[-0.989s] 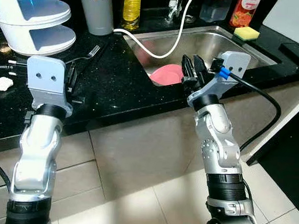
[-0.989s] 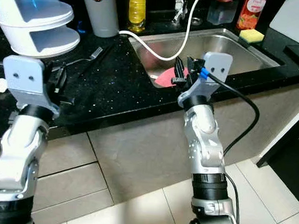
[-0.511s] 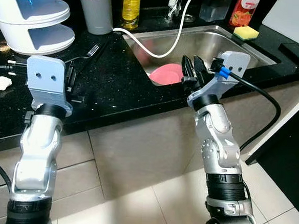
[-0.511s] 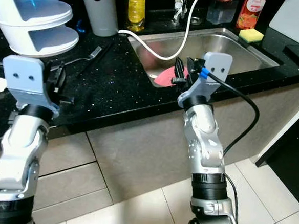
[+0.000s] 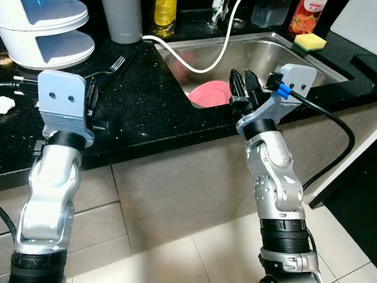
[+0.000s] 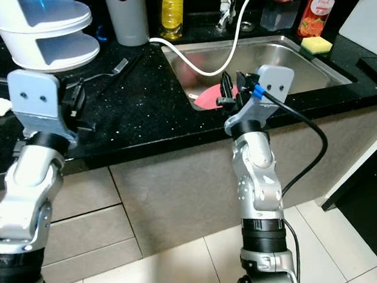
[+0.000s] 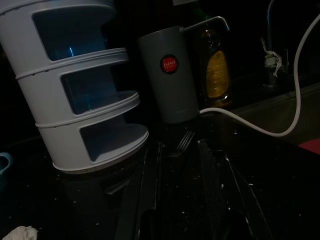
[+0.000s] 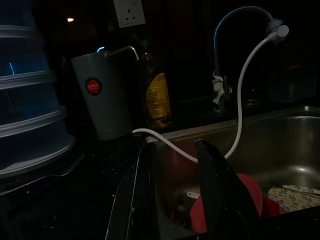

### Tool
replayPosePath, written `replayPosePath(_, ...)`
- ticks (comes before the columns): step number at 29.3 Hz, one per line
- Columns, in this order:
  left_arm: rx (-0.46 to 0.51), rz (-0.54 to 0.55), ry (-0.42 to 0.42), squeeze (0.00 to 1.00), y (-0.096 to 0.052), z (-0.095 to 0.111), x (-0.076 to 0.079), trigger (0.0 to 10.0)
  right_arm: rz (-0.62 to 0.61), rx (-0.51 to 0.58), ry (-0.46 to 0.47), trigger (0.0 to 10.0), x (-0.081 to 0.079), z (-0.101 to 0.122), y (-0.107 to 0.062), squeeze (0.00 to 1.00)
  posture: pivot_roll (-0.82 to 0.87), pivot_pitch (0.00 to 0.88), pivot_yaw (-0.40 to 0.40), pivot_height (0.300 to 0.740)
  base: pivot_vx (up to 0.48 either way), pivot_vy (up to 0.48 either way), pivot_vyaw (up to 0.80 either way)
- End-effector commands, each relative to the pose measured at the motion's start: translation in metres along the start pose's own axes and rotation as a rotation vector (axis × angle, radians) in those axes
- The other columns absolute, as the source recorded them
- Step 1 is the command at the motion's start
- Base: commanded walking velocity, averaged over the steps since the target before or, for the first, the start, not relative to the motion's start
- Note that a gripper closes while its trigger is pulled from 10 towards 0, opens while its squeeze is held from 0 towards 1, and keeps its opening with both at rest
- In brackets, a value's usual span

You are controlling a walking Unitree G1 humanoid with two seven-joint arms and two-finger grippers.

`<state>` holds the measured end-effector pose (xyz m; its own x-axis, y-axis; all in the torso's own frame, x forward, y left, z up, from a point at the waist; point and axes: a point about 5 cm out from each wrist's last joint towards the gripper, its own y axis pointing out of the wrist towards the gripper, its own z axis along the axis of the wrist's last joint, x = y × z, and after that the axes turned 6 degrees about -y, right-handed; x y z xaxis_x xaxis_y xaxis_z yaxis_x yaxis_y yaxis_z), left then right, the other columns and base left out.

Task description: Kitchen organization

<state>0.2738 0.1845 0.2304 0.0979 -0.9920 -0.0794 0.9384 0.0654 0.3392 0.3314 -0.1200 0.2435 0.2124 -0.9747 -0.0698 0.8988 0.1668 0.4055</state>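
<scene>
From the head cameras, the tidying looks barely begun: a pink plate [image 5: 210, 92] lies in the sink [image 5: 310, 62] and a fork [image 5: 114, 66] lies loose on the black counter [image 5: 145, 106]. The right gripper [image 5: 243, 87] hovers at the sink's front rim just beside the plate, forearm raised steeply. The left gripper [image 5: 89, 105] hangs over the counter's front part, short of the fork.

The left wrist view is dim, but its fingers [image 7: 150, 185] stand apart and empty, pointing at the fork before the white tiered rack [image 7: 75, 85].

In the right wrist view the fingers [image 8: 215, 185] are likewise spread, holding nothing, aimed at the plate; a patterned cloth, probably, lies beside it.
</scene>
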Motion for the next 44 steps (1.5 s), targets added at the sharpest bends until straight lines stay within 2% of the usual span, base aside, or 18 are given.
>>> replayPosePath(1, -0.028, 0.002, 0.002, 0.0, -0.0008, -0.0043, 0.0021, 10.0, 0.003, 0.004, 0.005, 10.0, -0.0007, 0.0028, 0.001, 0.0, 0.0, 0.0, 0.005, 0.74, 0.0, 0.0, 0.0)
replayPosePath(16, -0.014, -0.004, -0.003, 0.0, -0.0001, -0.0047, 0.0039, 10.0, 0.008, 0.008, 0.005, 10.0, -0.0006, 0.0028, 0.0024, 0.0, -0.01, 0.0, 0.003, 0.74, 0.052, 0.0, 0.0)
replayPosePath(44, -0.031, 0.006, -0.006, 0.0, -0.0005, -0.0102, 0.0026, 10.0, 0.002, -0.001, 0.0, 10.0, 0.0004, 0.0007, 0.0011, 0.0, -0.01, 0.0, 0.006, 0.74, 0.439, 0.0, 0.0)
